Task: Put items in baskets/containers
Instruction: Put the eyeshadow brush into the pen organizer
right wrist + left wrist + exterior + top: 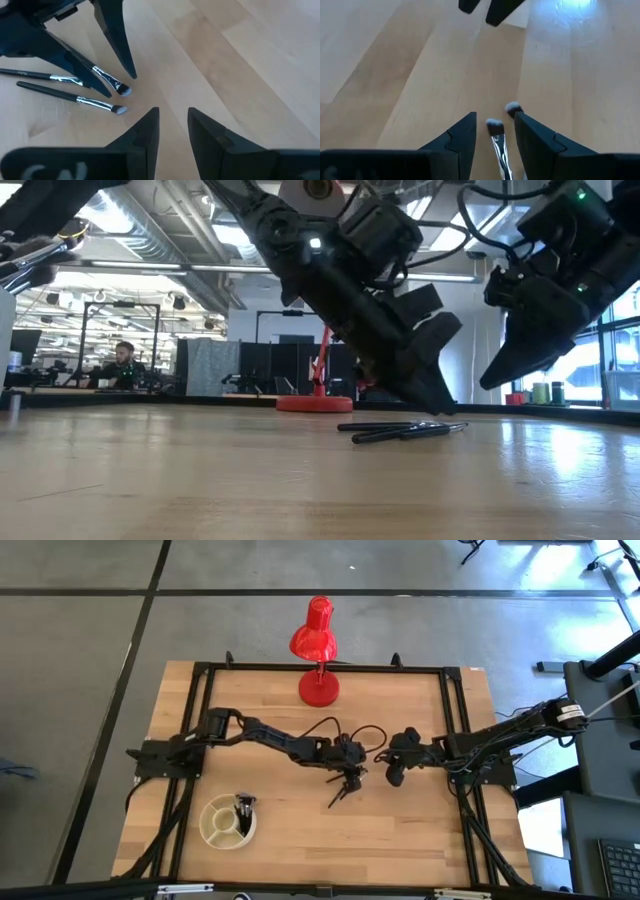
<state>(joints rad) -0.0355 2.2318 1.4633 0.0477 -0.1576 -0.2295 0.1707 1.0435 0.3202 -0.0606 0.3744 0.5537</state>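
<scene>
Just above the table, the left gripper (112,85) straddles a brush (107,80) with fingers apart; the right gripper (172,122) hangs empty, also parted.

Open-plan lab or office: exposed ceiling ducts (150,230), desks, seated person (122,362), concrete floor (70,690).

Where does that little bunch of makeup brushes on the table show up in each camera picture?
High view: brushes at table centre, under the left pincer.
Low view: lying right of centre.
Left wrist view: one between the fingers.
Right wrist view: upper left.
Shared landmark: the left pincer over them.
</scene>
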